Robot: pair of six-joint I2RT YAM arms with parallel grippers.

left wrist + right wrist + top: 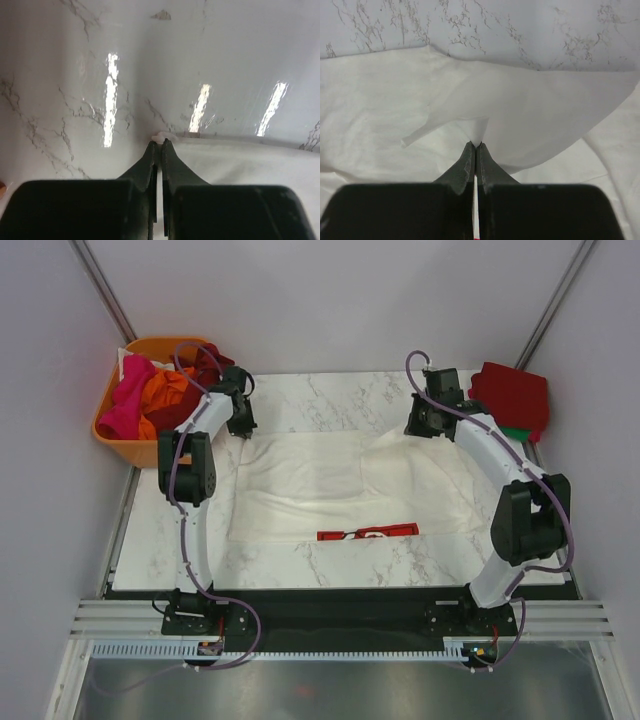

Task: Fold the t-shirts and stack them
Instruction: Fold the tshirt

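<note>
The cream-white t-shirt [330, 485] lies spread on the marble table, a strip of its red print [367, 533] showing at its near folded edge. My left gripper [241, 425] is shut on the shirt's far left corner [164, 136]. My right gripper [422, 426] is shut on the shirt's far right edge, and the cloth [520, 115] rises in a peak from its tips [475, 145]. A folded red t-shirt [512, 395] lies on a green one [518, 432] at the far right. Pink, orange and dark red tees [150, 395] fill the basket.
The orange plastic basket [112, 436] stands at the far left corner, beside the left arm. Bare marble table [330, 390] lies beyond the shirt. Grey walls close in the back and sides.
</note>
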